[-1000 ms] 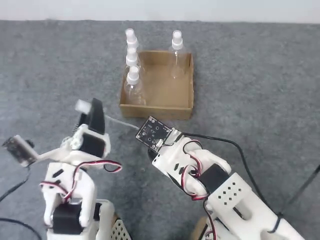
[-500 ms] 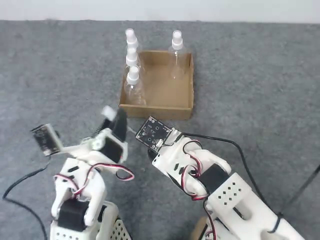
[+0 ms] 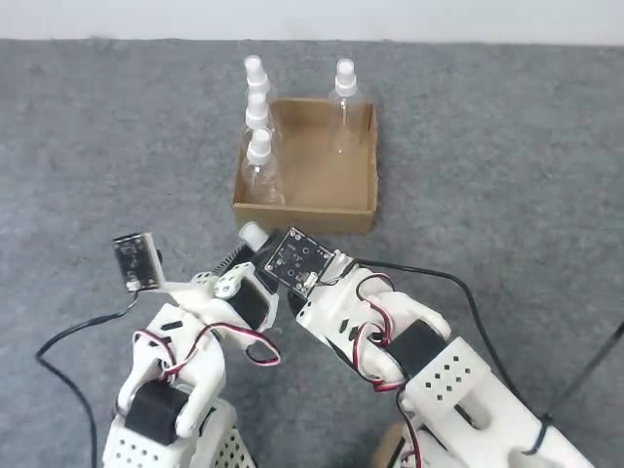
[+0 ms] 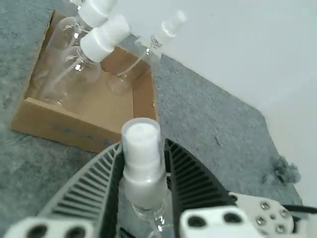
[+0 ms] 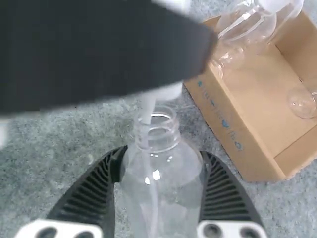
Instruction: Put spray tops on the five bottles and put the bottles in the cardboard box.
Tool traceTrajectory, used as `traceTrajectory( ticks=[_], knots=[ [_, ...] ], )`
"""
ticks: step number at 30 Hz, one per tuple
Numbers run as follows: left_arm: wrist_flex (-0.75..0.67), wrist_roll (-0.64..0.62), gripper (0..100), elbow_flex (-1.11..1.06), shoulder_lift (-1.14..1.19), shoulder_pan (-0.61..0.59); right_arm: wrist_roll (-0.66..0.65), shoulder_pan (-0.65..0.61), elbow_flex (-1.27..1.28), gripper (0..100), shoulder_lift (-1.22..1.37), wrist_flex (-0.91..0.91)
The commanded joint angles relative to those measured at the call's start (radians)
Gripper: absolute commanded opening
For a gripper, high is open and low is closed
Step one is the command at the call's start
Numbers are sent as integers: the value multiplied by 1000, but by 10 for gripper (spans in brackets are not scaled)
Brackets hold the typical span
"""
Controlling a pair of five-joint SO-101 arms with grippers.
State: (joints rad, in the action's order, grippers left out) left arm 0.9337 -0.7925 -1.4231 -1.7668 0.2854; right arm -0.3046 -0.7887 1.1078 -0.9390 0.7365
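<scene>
L hand swung spray top over bottle in R hand.

**Covered and cropped around the bottle neck**

From the right wrist, a dark blurred shape covers the head of the spray top. The picture's edge cuts off the open bottle below its shoulder. From above, a wrist circuit board hides that bottle. From the left wrist, a capped bottle in the cardboard box loses its cap tip at the edge.
</scene>
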Motion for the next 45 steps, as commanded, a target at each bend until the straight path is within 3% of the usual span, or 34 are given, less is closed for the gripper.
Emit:
traceTrajectory(
  ticks=[1,13,21,30,45],
  knots=[
    [-44,40,13,-2,-12,23,-5,-2,-14,80,-65,-18],
    [26,60,22,27,-14,103,28,-2,60,80,-248,-25],
    [60,55,221,30,-14,101,28,-2,61,80,-249,-25],
    [184,54,355,127,-14,78,23,4,61,80,-246,-27],
    [181,14,367,165,-14,-52,21,5,64,80,-245,-45]
  ],
)
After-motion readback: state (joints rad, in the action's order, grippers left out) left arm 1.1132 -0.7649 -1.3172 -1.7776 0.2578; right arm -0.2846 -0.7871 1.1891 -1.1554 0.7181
